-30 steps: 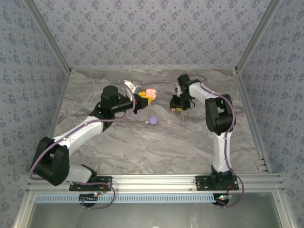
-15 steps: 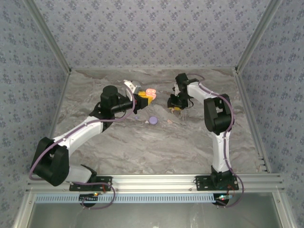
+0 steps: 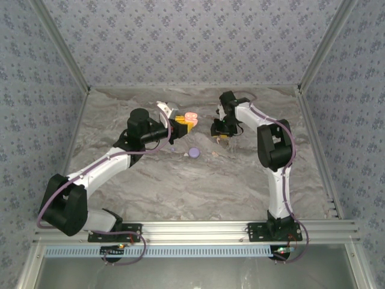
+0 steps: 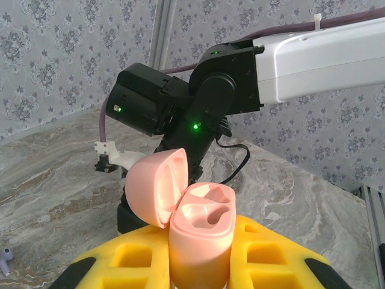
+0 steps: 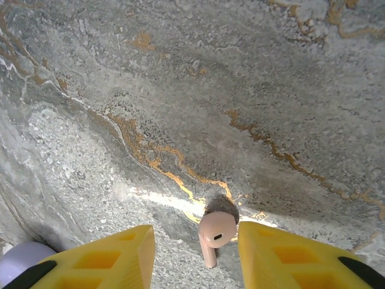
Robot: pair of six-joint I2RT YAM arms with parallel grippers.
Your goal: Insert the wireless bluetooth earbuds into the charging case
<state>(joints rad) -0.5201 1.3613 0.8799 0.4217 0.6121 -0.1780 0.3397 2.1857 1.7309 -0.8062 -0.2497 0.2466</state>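
Pink charging case [image 4: 198, 226], lid open, pinched in left tool [image 4: 200, 268].
Right tool [image 5: 194, 233] spread; pink earbud [image 5: 215, 231] on tabletop [image 5: 180, 90] within its gap, 6 o'clock.

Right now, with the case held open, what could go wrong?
The earbud sits off-centre between the right gripper's open fingers, close to one; closing could flick it away. The left gripper holds the case by its lower half, so pushing an earbud in might tilt it.
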